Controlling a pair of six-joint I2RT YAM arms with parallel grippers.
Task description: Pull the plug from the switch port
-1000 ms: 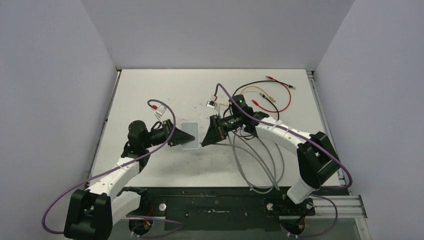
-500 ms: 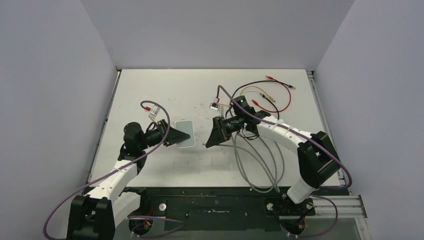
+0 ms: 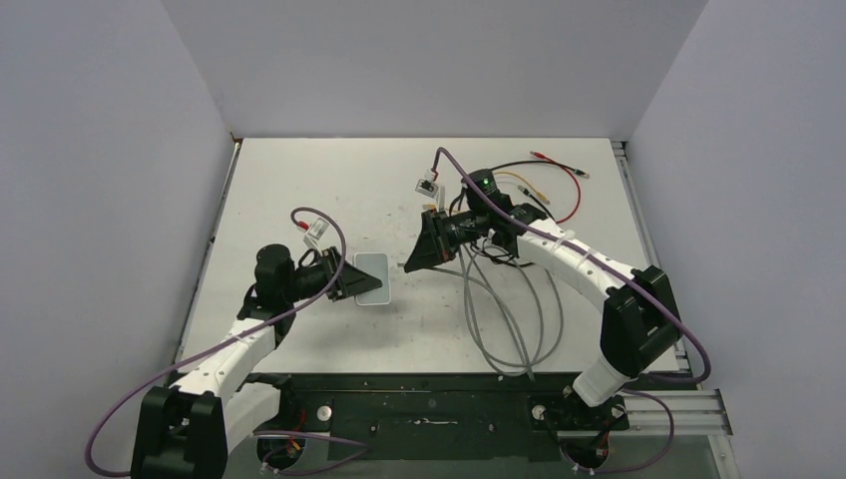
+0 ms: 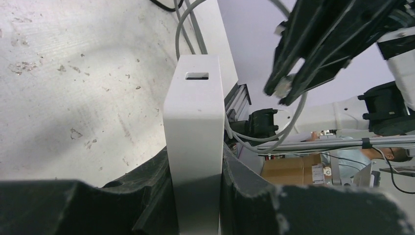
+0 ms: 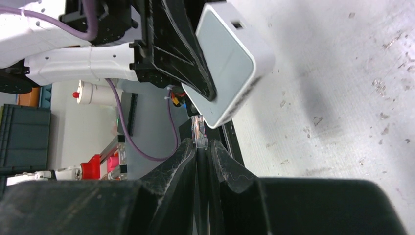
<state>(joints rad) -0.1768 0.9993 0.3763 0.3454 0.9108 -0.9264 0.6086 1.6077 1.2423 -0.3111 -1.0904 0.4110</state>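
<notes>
My left gripper [image 3: 351,279] is shut on the switch [image 3: 372,277], a pale grey-white box held on edge above the table. In the left wrist view the switch [image 4: 195,117] stands between my fingers [image 4: 147,181], with an empty socket [image 4: 196,76] at its far end. My right gripper [image 3: 407,263] is shut on the clear plug [image 5: 199,131] of a grey cable [image 3: 499,319]. The plug is out of the switch, with a small gap between them. The right wrist view shows the switch [image 5: 229,54] just above the plug tip.
Loops of grey cable lie on the table under the right arm. Red, black and yellow leads [image 3: 549,190] lie at the back right. A small white camera sits on my right wrist. Purple arm cables arc over both wrists.
The plug and the switch have come apart. My left gripper drew the switch to the left; my right gripper moved back and away with the plug and cable.
</notes>
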